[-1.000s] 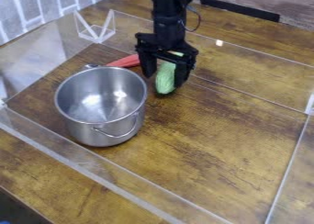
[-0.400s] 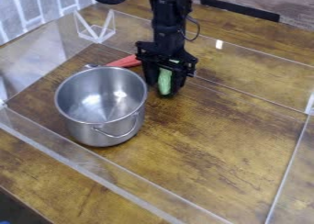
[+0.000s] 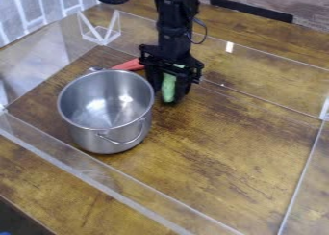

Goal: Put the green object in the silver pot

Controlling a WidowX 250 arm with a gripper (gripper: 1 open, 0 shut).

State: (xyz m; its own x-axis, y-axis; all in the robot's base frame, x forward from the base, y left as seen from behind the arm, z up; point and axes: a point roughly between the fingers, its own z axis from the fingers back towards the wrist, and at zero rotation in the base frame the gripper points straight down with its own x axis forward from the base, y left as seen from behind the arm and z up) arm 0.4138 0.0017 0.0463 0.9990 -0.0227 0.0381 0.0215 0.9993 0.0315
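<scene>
Centrally, black gripper (image 3: 171, 85) clamped on bumpy light-green oval object (image 3: 171, 87); shiny round steel pot (image 3: 77, 126), lower left, empty; lift and transfer remain.

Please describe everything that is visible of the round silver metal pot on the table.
The round silver metal pot is shiny steel with straight sides, a rolled rim and a small loop handle on the side nearest the camera. It stands upright on the brown wooden table, left of the black gripper. Its inside looks empty, showing only reflections. Nothing touches it except the table.
</scene>
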